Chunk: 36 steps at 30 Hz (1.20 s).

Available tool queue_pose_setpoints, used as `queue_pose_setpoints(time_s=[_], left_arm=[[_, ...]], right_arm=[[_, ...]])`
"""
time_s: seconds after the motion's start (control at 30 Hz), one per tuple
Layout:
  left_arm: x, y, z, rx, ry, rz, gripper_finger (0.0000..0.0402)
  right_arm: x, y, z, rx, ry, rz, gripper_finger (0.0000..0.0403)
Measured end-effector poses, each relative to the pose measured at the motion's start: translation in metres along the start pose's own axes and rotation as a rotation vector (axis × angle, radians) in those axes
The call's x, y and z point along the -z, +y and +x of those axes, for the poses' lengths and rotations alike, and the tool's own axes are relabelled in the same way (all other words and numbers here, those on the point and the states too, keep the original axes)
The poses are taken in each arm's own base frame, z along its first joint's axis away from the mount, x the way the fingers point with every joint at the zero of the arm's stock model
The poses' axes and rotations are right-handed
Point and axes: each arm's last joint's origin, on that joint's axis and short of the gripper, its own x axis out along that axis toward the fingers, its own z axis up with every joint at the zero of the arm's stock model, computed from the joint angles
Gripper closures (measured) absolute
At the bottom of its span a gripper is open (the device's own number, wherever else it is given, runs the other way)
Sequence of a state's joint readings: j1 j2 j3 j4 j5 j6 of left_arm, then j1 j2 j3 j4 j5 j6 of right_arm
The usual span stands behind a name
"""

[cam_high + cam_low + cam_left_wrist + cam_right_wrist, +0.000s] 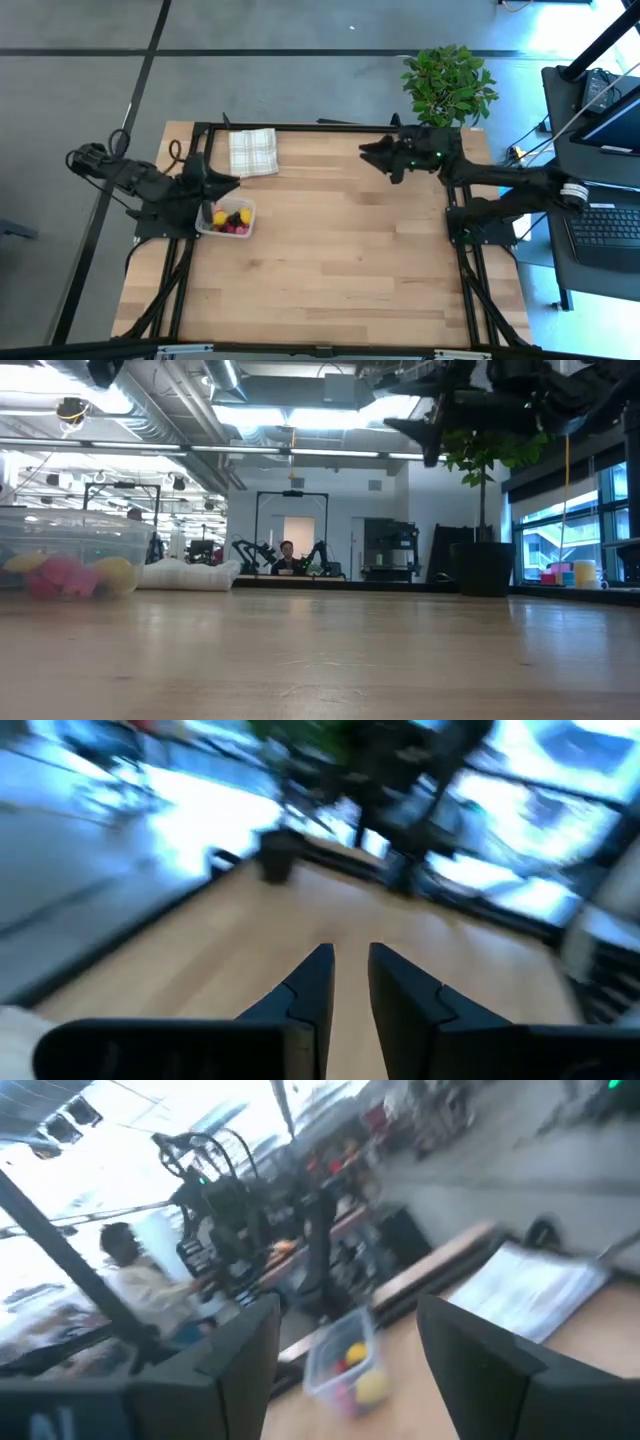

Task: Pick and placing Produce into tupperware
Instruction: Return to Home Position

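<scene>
The clear tupperware [228, 217] stands on the table near its left edge and holds the produce [231, 220]: yellow, pink and dark pieces. The low view shows the tupperware [70, 550] with yellow and pink pieces [62, 576] inside, and in the right wrist view the tupperware [343, 1362] lies farther off. My left gripper [226, 185] hovers just beyond the container's far left corner, empty, with a narrow gap between its fingers [350, 965]. My right gripper [370, 152] is raised over the far middle of the table, partly open [350, 1330] and empty.
A folded checked cloth [252, 152] lies at the far edge, behind the tupperware. A potted plant [448, 85] stands past the far right corner, with its black pot [485, 568] visible in the low view. A person [130, 1280] sits in the room beyond. Bare wood covers the table's middle and near side.
</scene>
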State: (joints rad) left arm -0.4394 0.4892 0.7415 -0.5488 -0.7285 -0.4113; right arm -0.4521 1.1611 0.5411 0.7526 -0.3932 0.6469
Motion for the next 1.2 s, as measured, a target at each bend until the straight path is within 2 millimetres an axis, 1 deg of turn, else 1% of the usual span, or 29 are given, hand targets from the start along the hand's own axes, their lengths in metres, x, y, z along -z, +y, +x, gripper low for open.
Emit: queue_pose_setpoints(time_s=[0.07, 0.13, 0.27, 0.43, 0.47, 0.53, 0.6, 0.7, 0.77, 0.83, 0.9, 1.0, 1.1, 1.2], left_arm=[[0.012, 0.006, 0.005, -0.078, -0.057, -0.006, 0.0345], [0.025, 0.013, 0.008, -0.135, -0.077, -0.016, 0.0348], [0.043, 0.024, 0.016, -0.245, -0.129, -0.053, 0.0354], [0.063, 0.035, 0.027, -0.317, -0.142, -0.065, 0.0362], [0.068, 0.037, 0.03, -0.308, -0.13, -0.05, 0.0363], [0.076, 0.038, 0.035, -0.238, -0.107, -0.012, 0.0367], [0.083, 0.04, 0.04, -0.159, -0.115, -0.008, 0.037], [0.094, 0.045, 0.046, -0.093, -0.122, 0.002, 0.0374], [0.1, 0.049, 0.048, -0.086, -0.124, -0.003, 0.0378], [0.105, 0.052, 0.048, -0.09, -0.123, -0.001, 0.0381], [0.109, 0.055, 0.049, -0.09, -0.121, 0.01, 0.0384], [0.111, 0.058, 0.048, -0.103, -0.139, 0.008, 0.0389], [0.114, 0.061, 0.046, -0.111, -0.149, 0.026, 0.0394], [0.114, 0.063, 0.044, -0.114, -0.173, 0.018, 0.0399]], right_arm=[[-0.005, 0.006, -0.006, 0.033, -0.028, -0.063, 0.0166], [-0.008, 0.011, -0.013, 0.096, -0.04, -0.101, 0.0166], [-0.007, 0.019, -0.029, 0.257, -0.015, -0.167, 0.0166], [-0.009, 0.031, -0.042, 0.3, -0.016, -0.226, 0.0166], [-0.009, 0.033, -0.043, 0.295, -0.018, -0.245, 0.0166], [-0.01, 0.036, -0.045, 0.285, -0.018, -0.278, 0.0166], [-0.009, 0.038, -0.046, 0.28, -0.015, -0.299, 0.0166], [-0.007, 0.04, -0.047, 0.269, -0.003, -0.307, 0.0166], [0.0, 0.04, -0.048, 0.253, 0.01, -0.304, 0.0166], [0.011, 0.035, -0.05, 0.235, 0.012, -0.295, 0.0166], [0.023, 0.031, -0.055, 0.207, -0.021, -0.279, 0.0166], [0.035, 0.026, -0.065, 0.175, -0.114, -0.269, 0.0166], [0.049, 0.02, -0.078, 0.162, -0.142, -0.245, 0.0166], [0.058, 0.017, -0.089, 0.142, -0.186, -0.227, 0.0166]])
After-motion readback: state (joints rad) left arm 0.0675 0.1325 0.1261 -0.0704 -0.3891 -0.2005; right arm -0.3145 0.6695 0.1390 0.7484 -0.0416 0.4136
